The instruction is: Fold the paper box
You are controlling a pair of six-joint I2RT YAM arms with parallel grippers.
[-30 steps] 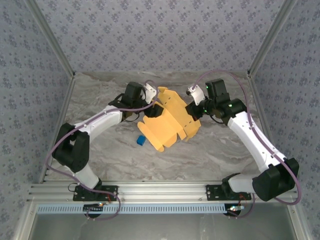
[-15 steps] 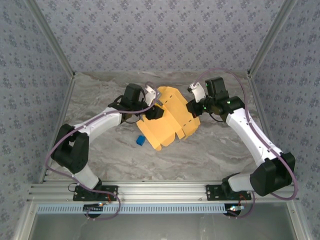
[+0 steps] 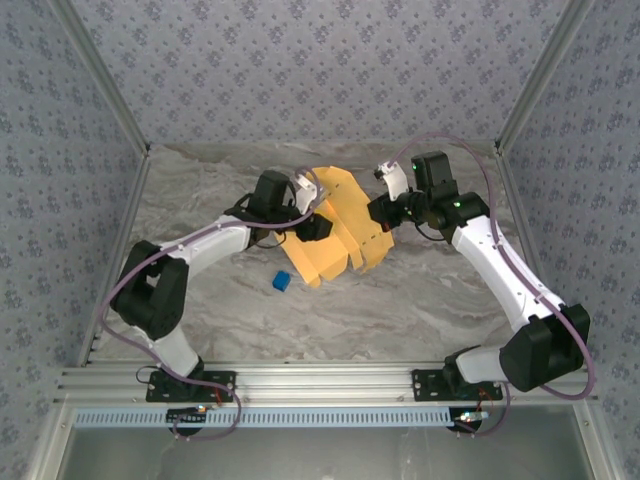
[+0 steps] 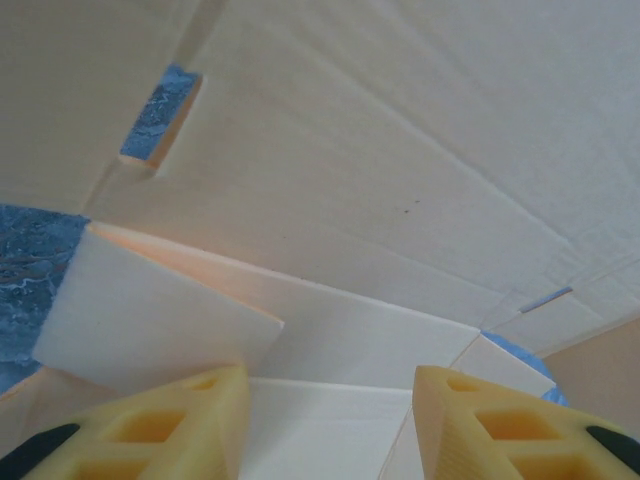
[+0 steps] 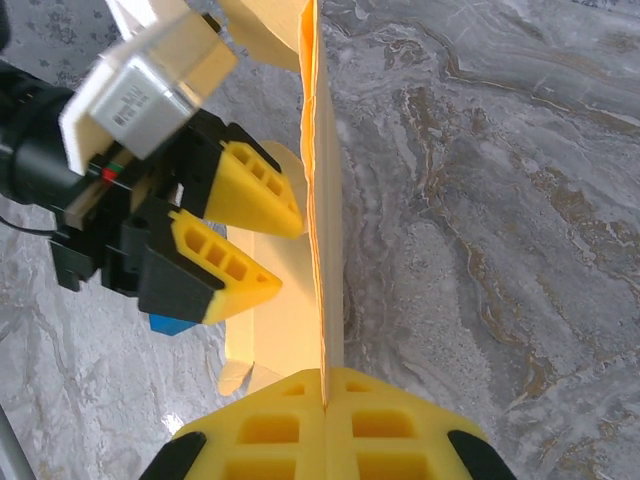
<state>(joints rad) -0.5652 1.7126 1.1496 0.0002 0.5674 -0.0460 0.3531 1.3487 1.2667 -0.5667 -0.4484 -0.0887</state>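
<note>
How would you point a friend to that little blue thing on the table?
Find the grey marbled table and the big yellow-orange paper box held up near its middle. Just off the box's near corner, on the side of the left arm, lies a blue cube. It is tiny and solid blue, and it sits on the marble apart from the card.

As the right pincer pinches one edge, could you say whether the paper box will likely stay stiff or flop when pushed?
Probably floppy: the box is thin creased card, so should hinge at folds. Likely light: the right pincer holds it upright by one edge.
</note>
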